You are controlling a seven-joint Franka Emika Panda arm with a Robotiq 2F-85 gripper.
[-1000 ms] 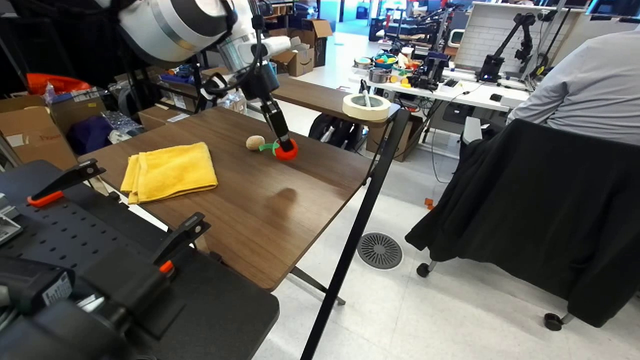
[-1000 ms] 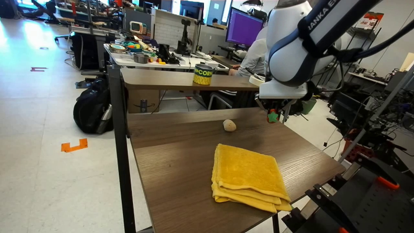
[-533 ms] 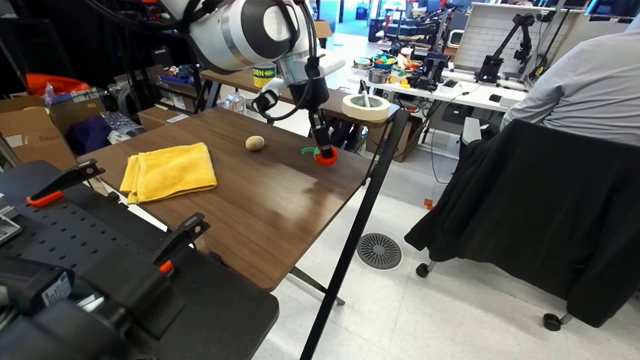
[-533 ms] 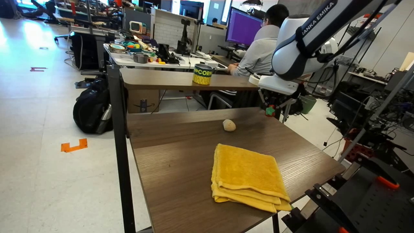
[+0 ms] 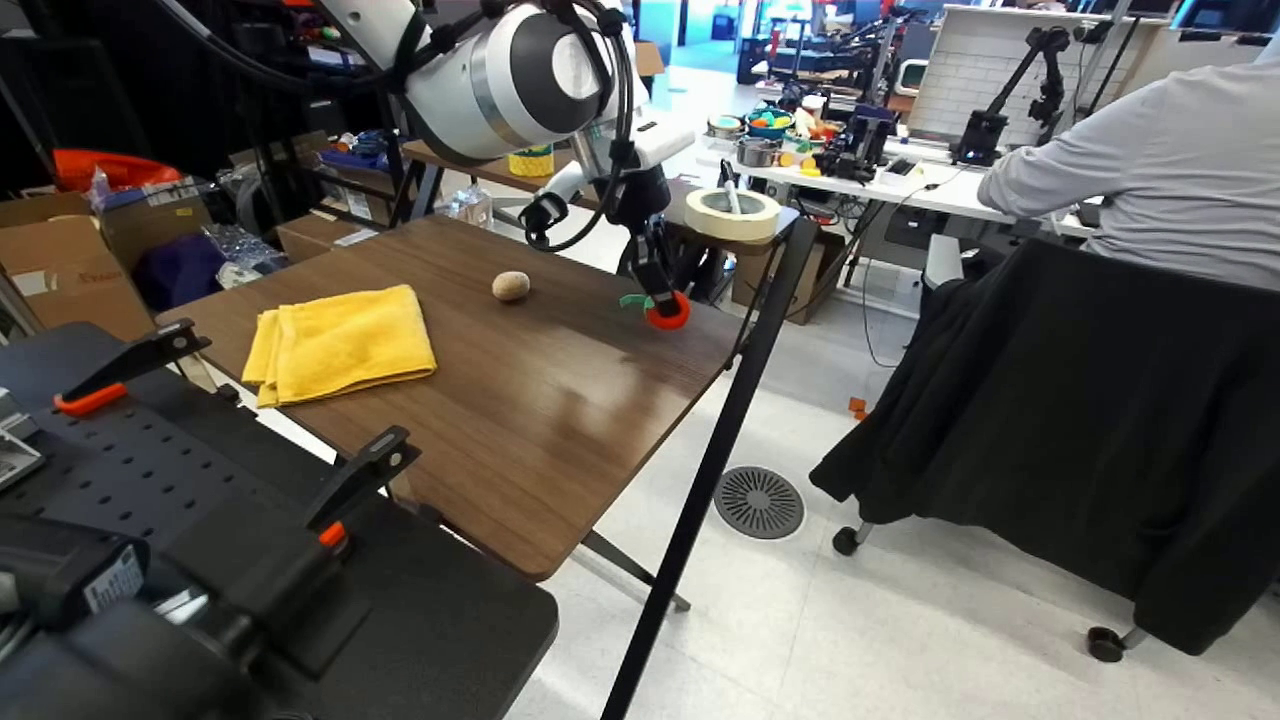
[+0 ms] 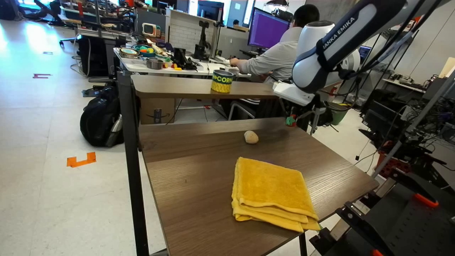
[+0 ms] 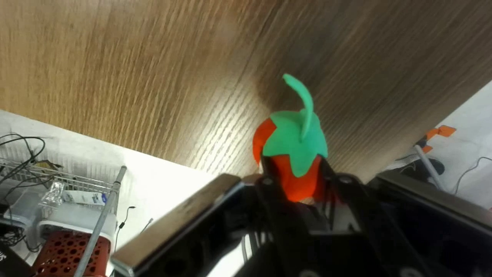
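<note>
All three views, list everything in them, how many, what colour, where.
table: one, brown, centre
toy tomato: one, red and green, near a table corner
potato-like lump: one, tan, on the table
towel: one, yellow, folded on the table
shelf: one, brown, raised behind the table
corn can: one, yellow and green, on the shelf
tape roll: one, cream, on the shelf
clamps: two, black and orange, table edge
person: one, grey shirt, beyond the shelf
backpack: one, black, beyond the table
background clutter: uncounted, mixed colours, all around, mostly unclear
arm: one, white and black, above the table
gripper: one, black, closed on the toy tomato
</note>
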